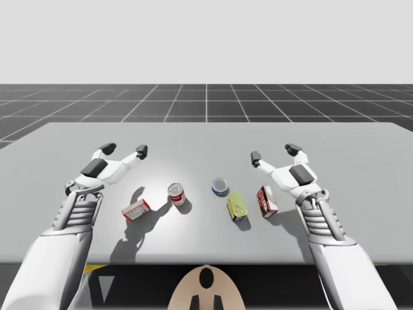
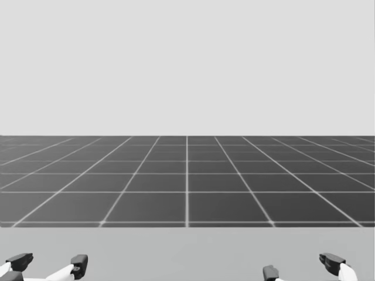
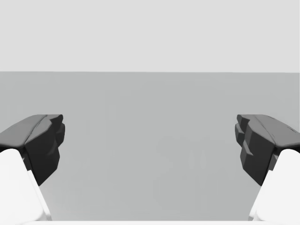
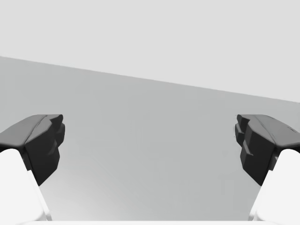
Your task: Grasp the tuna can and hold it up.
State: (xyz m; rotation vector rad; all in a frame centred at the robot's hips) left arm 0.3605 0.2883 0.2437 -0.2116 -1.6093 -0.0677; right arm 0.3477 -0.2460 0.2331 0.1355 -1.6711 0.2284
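Note:
The tuna can (image 1: 220, 187) is a low round blue can with a silver lid, standing on the grey table (image 1: 206, 139) near the middle. My left gripper (image 1: 124, 150) hovers open over the table's left half, well to the left of the can and further back. On the other side my right gripper (image 1: 274, 153) is open too, behind and to the right of the can. In the head view both open grippers, left (image 2: 50, 262) and right (image 2: 300, 266), peek in at the lower edge. Each wrist view has bare table between the spread fingers of the left (image 3: 150, 145) and right (image 4: 150, 145) grippers.
A red and white upright can (image 1: 176, 193) stands left of the tuna can, and a small red box (image 1: 136, 209) lies further left. A yellow container (image 1: 237, 205) lies just in front of the tuna can, with a red box (image 1: 268, 201) to its right.

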